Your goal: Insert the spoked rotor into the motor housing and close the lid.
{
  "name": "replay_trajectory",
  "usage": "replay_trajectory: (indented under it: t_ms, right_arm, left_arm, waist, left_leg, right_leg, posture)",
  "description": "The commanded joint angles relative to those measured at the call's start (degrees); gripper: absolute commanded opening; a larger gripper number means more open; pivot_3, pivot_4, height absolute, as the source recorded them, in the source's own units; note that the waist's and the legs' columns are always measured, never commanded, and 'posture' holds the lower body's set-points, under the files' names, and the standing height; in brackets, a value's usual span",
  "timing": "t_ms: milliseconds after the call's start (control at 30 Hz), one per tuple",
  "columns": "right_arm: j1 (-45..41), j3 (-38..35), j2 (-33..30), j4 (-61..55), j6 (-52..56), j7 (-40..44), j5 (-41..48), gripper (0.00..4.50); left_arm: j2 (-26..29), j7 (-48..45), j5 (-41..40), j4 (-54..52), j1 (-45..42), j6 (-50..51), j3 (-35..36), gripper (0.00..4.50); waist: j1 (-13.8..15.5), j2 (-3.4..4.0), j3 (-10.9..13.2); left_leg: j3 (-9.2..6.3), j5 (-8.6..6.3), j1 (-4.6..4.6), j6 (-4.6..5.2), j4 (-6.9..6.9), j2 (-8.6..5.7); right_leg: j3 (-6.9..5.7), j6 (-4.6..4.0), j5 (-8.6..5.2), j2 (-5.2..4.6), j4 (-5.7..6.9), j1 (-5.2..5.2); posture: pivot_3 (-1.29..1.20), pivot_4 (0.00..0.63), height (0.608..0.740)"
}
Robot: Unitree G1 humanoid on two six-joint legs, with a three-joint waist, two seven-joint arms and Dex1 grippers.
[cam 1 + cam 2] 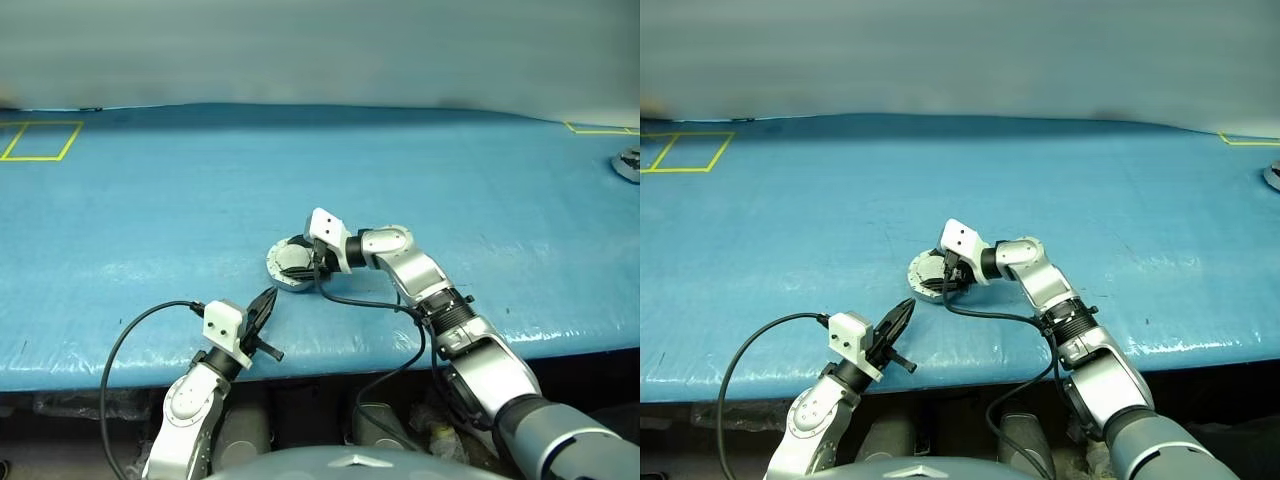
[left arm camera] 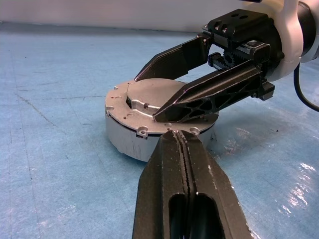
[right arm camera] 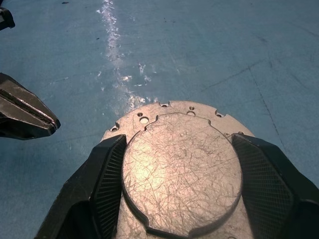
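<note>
Left eye view: blue counter (image 1: 150,200), motor housing (image 1: 280,268) sits near the front edge at centre, lid down on top of it. Right tool (image 1: 305,262) reaches in from the right and lies over the housing, fingers spread wide. Left tool (image 1: 262,308) is near the counter's front edge, just short of the housing, fingers pressed together, empty. Yellow tape square (image 1: 40,140) at far left, a small grey object (image 1: 628,163) at the far right edge, too small to tell what. Right eye view: same layout. Left wrist view: lid (image 2: 154,97) sits flat and closed on the silver-grey housing, screw tabs around its rim; the right tool's two black fingers (image 2: 209,94) straddle the raised round centre, one each side; left tool's own fingers closed tight just before the housing. Right wrist view: scratched grey lid top between the spread fingers, both fingers against the raised centre's sides.
</note>
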Motion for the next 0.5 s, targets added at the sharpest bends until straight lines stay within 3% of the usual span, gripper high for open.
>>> replay_trajectory:
  t_ms: [33, 500]
  right_arm:
    - [-0.6, 0.5, -0.34, 1.82, -1.34, -0.76, -1.97, 3.04]
    - [-0.02, 1.49, 0.55, 2.63, 0.29, -1.92, -3.17, 3.04]
  left_arm:
    - [-0.04, 0.08, -0.29, -0.56, 0.03, -0.94, 0.21, 0.0]
    - [-1.13, 1.34, -1.83, -1.72, -0.26, 0.25, 1.05, 0.0]
  waist:
    - [0.0, 0.0, 0.0]
    - [-0.18, 0.01, -0.01]
  left_leg:
    - [0.0, 0.0, 0.0, 0.0, 0.0, 0.0]
    - [-0.02, 0.0, 0.06, -0.01, 0.03, 0.02]
  right_leg:
    - [0.0, 0.0, 0.0, -0.01, 0.0, 0.0]
    - [0.01, -0.01, 0.01, -0.02, 0.04, 0.02]
  posture:
    - [0.0, 0.15, 0.74]
    - [0.0, 0.15, 0.74]
